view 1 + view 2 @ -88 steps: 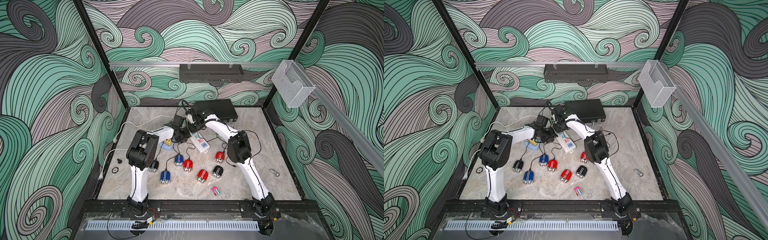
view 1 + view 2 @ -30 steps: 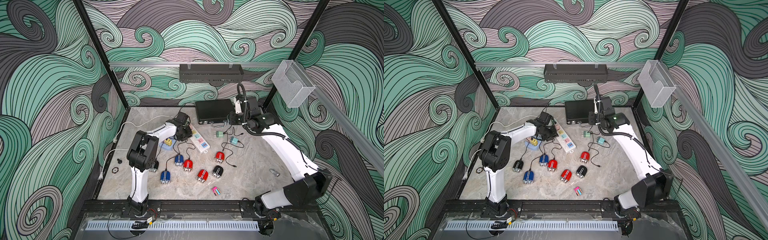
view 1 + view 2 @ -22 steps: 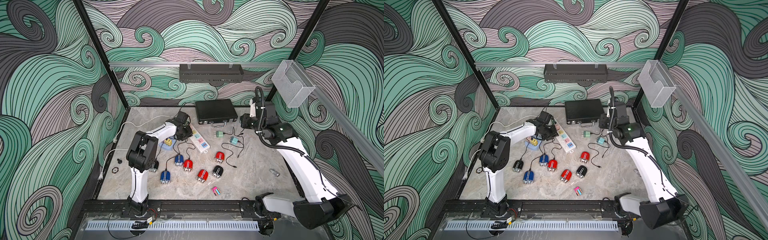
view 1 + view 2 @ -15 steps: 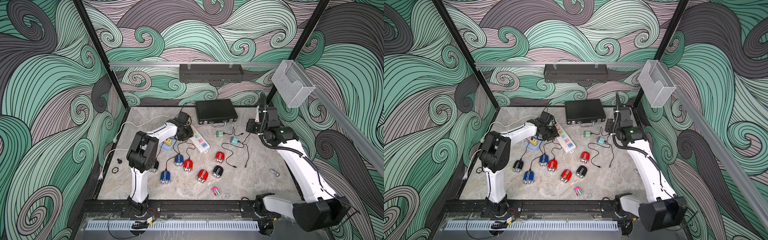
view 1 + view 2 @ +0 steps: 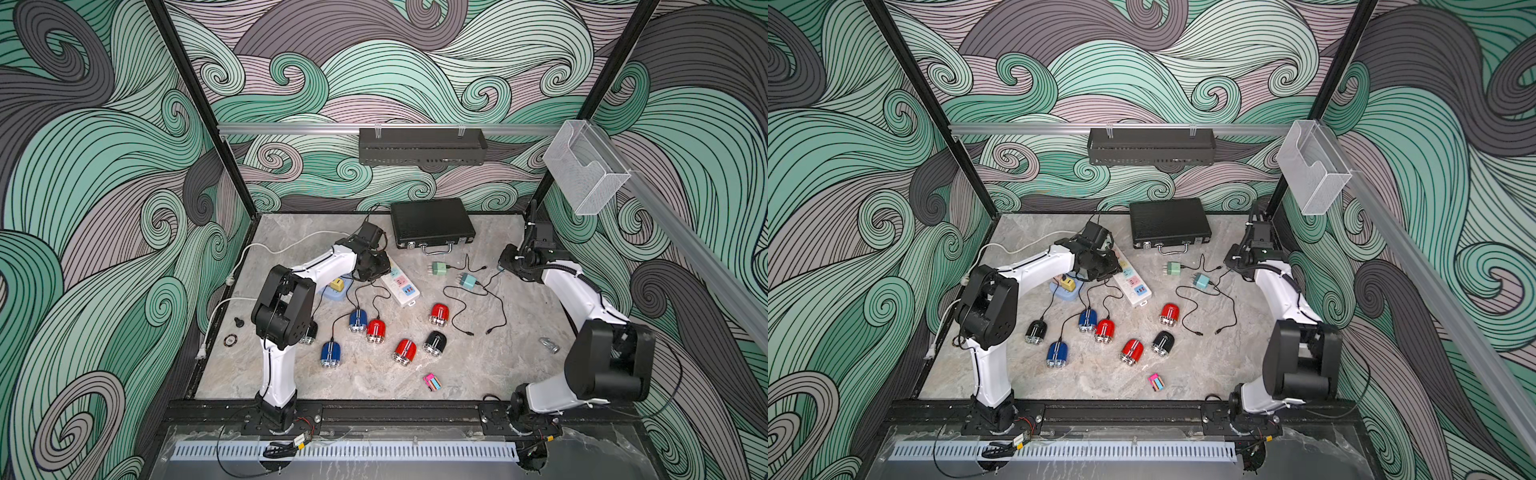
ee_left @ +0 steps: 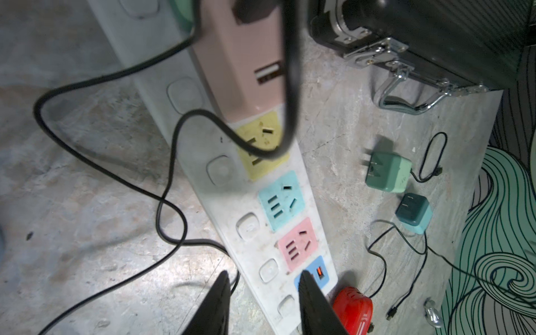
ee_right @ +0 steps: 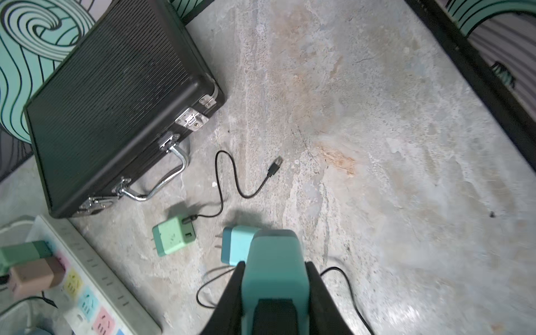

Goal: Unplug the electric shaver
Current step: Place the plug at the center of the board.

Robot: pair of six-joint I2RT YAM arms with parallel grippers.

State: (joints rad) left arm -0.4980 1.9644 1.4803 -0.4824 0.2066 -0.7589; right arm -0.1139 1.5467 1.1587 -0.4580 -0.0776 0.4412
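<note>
Several electric shavers lie on the table: blue (image 5: pixel 357 320), red (image 5: pixel 376 330) and blue (image 5: pixel 331 352) with cables running toward the white power strip (image 5: pixel 400 283), red (image 5: pixel 439 313) and black (image 5: pixel 434 343) without. A pink adapter (image 6: pixel 240 58) sits plugged into the strip. My left gripper (image 5: pixel 376 266) hovers over the strip's far end, open (image 6: pixel 262 274), nothing between its fingers. At the far right, my right gripper (image 5: pixel 506 262) is shut on a teal adapter (image 7: pixel 272 290) above the table, its black cable (image 5: pixel 500 307) trailing. Green (image 5: pixel 439 268) and teal (image 5: pixel 468 281) adapters lie unplugged.
A black case (image 5: pixel 432 224) lies at the back. A yellow adapter on a blue pad (image 5: pixel 336 286) sits beside the left arm. A pink item (image 5: pixel 432 381) and a metal clip (image 5: pixel 548 345) lie near the front. White cable (image 5: pixel 257 249) runs along the left edge.
My right arm swung from the power strip to the far right side, carrying the teal adapter with its cable dragging behind. The left arm stayed over the strip.
</note>
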